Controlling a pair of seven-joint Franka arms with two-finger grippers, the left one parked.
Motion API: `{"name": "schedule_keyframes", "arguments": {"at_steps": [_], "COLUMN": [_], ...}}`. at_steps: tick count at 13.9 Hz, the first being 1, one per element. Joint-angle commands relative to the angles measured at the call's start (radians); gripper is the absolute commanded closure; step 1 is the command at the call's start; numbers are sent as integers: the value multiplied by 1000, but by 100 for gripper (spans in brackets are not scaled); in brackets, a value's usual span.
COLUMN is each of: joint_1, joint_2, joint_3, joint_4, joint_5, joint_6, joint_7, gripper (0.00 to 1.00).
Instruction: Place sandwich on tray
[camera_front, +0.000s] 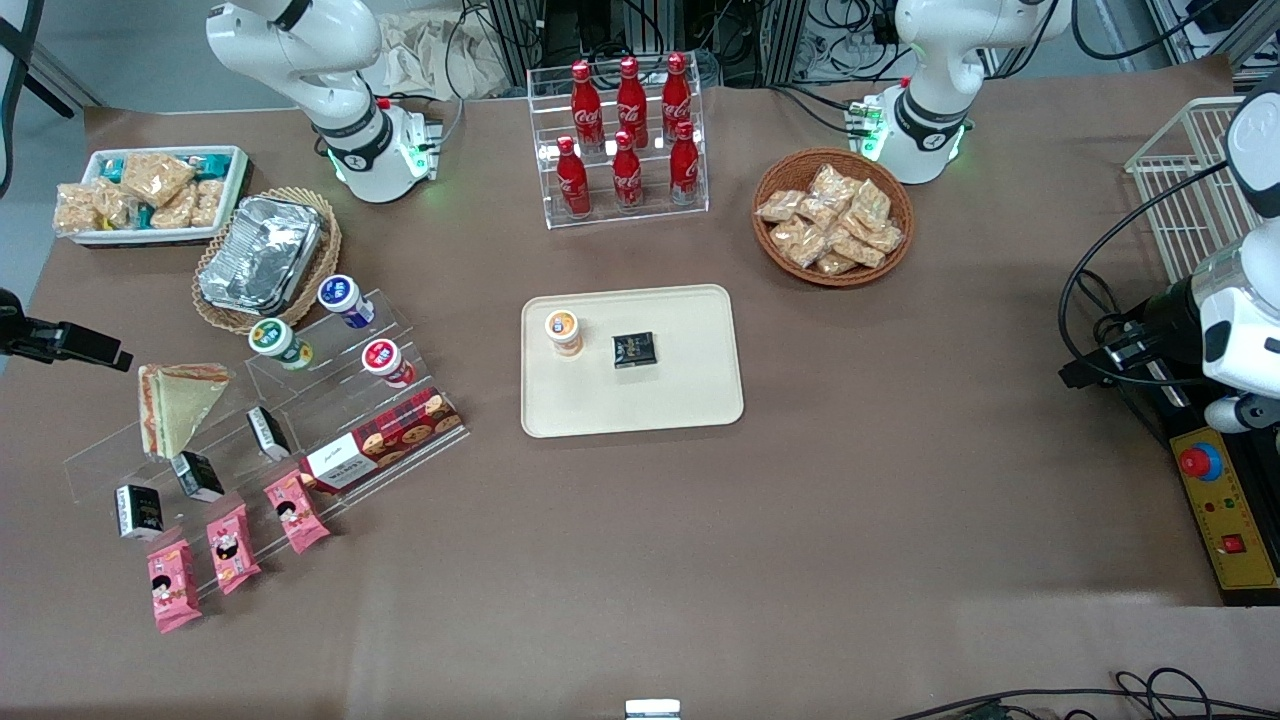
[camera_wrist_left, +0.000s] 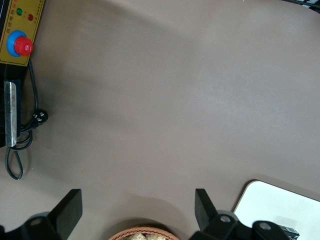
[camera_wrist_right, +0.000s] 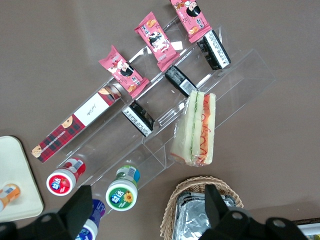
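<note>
Brown paper covers the counter (camera_front: 760, 520), which carries snacks and drinks set out on clear stands. At the working arm's end, the gripper (camera_wrist_right: 145, 202) hangs high above the foil container's basket with its two dark fingers (camera_wrist_right: 82, 202) spread wide apart and nothing between them; in the front view only a dark part of that arm juts in at the edge of the picture.

Below the gripper and a little nearer the front camera lies the sandwich (camera_front: 175, 405), a wrapped triangular wedge of pale bread with red filling along its edge, resting on the upper step of a clear acrylic stand (camera_front: 100, 465). The gripper is well apart from it, up in the air. The crinkled foil container (camera_front: 262, 252) in its wicker basket (camera_front: 330, 245) sits almost directly beneath the gripper, just beside the sandwich's stand.

Three small round cups (camera_front: 345, 300) stand on a neighbouring clear riser, with a long red tartan biscuit box (camera_front: 385, 440) on its lowest step. Three pink snack packets (camera_front: 232, 545) and small black packets (camera_front: 200, 475) lie lower on the steps, still nearer the front camera.

Well off from the gripper, toward the middle of the counter, is the tray (camera_front: 690, 350), cream and flat with rounded corners. On it stand an orange-lidded cup (camera_front: 564, 331) and a small black packet (camera_front: 633, 349), near each other but not touching.
</note>
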Motion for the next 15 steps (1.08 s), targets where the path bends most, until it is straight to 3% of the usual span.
{"name": "schedule_keyframes", "arguments": {"at_steps": [1,10,15], "joint_1": [-4,-44,-58], "joint_2": [-14,-17,-35], "joint_3": [-4,-27,-35], "joint_4": [8,-59,-281], "joint_5": [21,26,24], "joint_6": [-11,-22,247], "joint_7": [18,184,204], "gripper": [0,0,0]}}
